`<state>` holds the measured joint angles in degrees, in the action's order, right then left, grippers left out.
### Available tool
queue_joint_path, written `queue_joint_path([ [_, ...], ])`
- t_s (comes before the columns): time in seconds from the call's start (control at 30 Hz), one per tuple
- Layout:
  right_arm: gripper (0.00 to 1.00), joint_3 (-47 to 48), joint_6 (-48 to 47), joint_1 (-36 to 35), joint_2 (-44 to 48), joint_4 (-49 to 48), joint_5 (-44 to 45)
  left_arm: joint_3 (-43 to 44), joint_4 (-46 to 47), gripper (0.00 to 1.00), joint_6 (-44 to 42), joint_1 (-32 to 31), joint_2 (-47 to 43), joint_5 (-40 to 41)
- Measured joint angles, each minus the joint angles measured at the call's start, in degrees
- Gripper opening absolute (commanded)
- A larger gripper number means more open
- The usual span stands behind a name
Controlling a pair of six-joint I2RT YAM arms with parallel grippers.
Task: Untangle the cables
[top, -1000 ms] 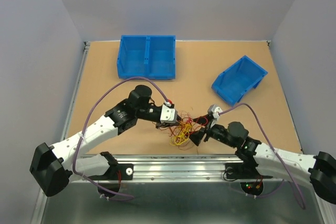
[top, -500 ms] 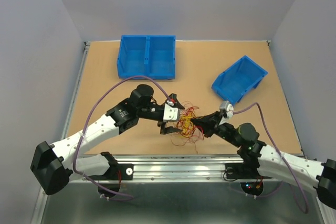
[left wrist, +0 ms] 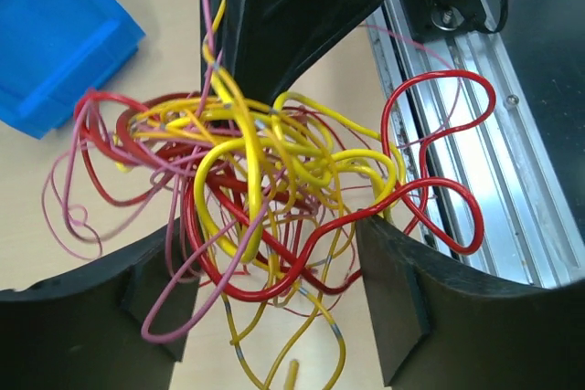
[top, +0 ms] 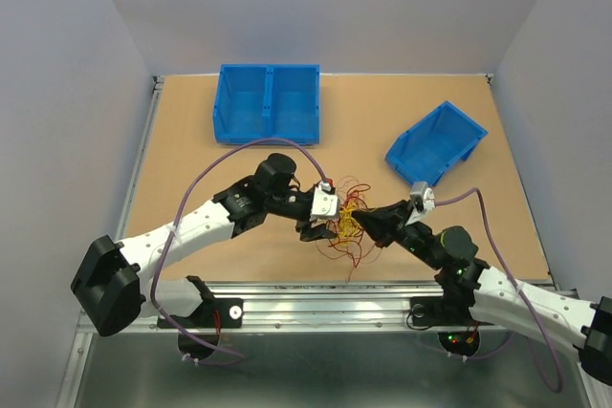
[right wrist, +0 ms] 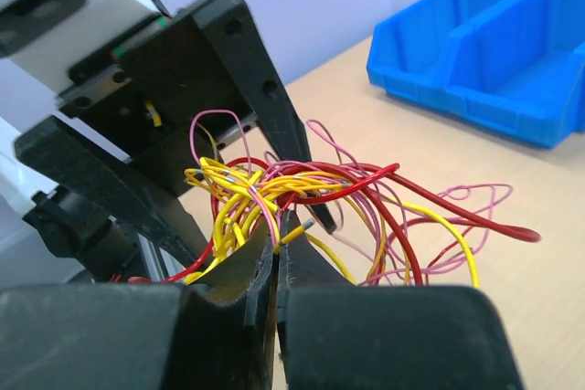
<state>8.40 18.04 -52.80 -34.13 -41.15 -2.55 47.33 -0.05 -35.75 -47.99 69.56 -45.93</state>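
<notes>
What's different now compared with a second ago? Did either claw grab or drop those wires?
The right claw rose at the cables and snapped shut on some strands. The left claw opened wide, apparently letting go, and now straddles the tangle; its arm swung rightward. The tangle shifted a little farther from the robot. The double blue bin and the tilted blue bin stayed put.
</notes>
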Motion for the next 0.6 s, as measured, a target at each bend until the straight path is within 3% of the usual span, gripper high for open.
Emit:
queue_joint_path([
  [0.03,0.00,0.0,0.1,0.0,-0.9,0.0,0.1,0.0,-0.3,0.44,0.0,0.0,0.2,-0.2],
  [0.13,0.00,0.0,0.2,0.0,-2.3,0.0,0.3,0.4,-1.0,0.01,0.2,0.0,0.3,-0.8],
  [0.3,0.00,0.0,1.4,0.0,-1.1,1.2,4.2,1.2,0.0,0.00,2.6,-0.1,0.4,4.7],
  [0.5,0.01,0.2,6.3,-0.3,10.5,13.6,20.8,-0.1,10.5,0.00,10.1,-1.2,-0.4,23.6],
  [0.6,0.00,0.3,8.5,-0.4,19.7,24.0,34.3,-2.5,14.7,0.00,13.3,1.0,-3.7,37.2],
])
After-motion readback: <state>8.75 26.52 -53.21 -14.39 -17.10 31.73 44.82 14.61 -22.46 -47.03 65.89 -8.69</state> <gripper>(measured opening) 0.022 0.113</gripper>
